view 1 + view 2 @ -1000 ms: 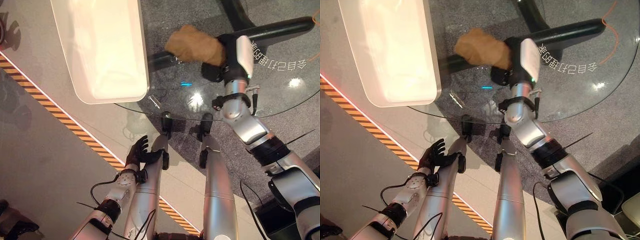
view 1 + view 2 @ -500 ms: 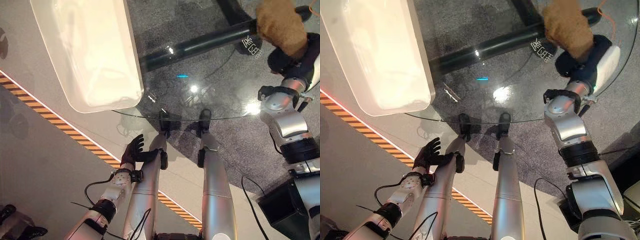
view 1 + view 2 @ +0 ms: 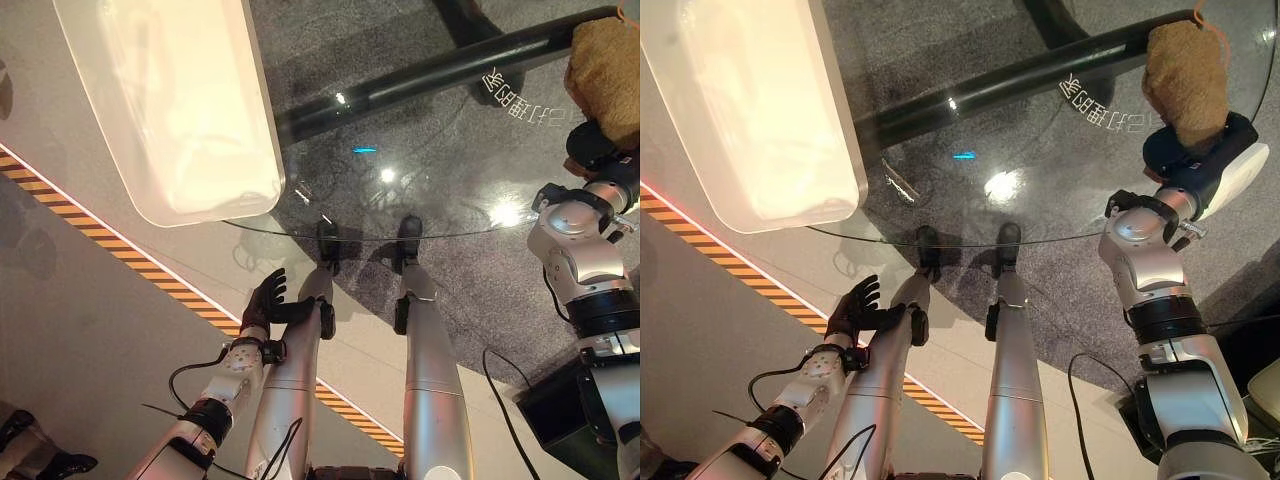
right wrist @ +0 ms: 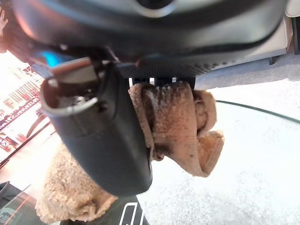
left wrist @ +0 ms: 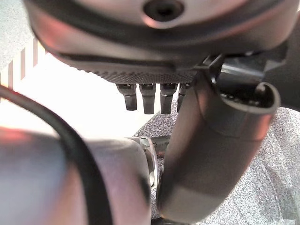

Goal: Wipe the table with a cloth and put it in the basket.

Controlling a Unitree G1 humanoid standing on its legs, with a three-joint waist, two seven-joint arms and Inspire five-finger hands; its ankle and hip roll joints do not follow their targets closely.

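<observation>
A brown fuzzy cloth (image 3: pixel 1185 75) is bunched at the far right of the round glass table (image 3: pixel 330 235). My right hand (image 3: pixel 1195 160) is shut on the cloth, on its near side. In the right wrist view the cloth (image 4: pixel 173 122) is wedged between the thumb (image 4: pixel 108 140) and the fingers. A white rectangular basket (image 3: pixel 170 100) stands at the table's left side, far from the cloth. My left hand (image 3: pixel 268 300) hangs low beside the table's near edge, open and holding nothing; its straight fingers (image 5: pixel 145 96) show in the left wrist view.
The table's black base bars (image 3: pixel 430 75) show through the glass. An orange-and-black striped tape line (image 3: pixel 120 235) crosses the floor at the left. A black box (image 3: pixel 560 410) sits on the floor at the lower right.
My right hand has swept the cloth from the table's middle across to its far right side. The camera has shifted a little. The left hand has stayed put.
</observation>
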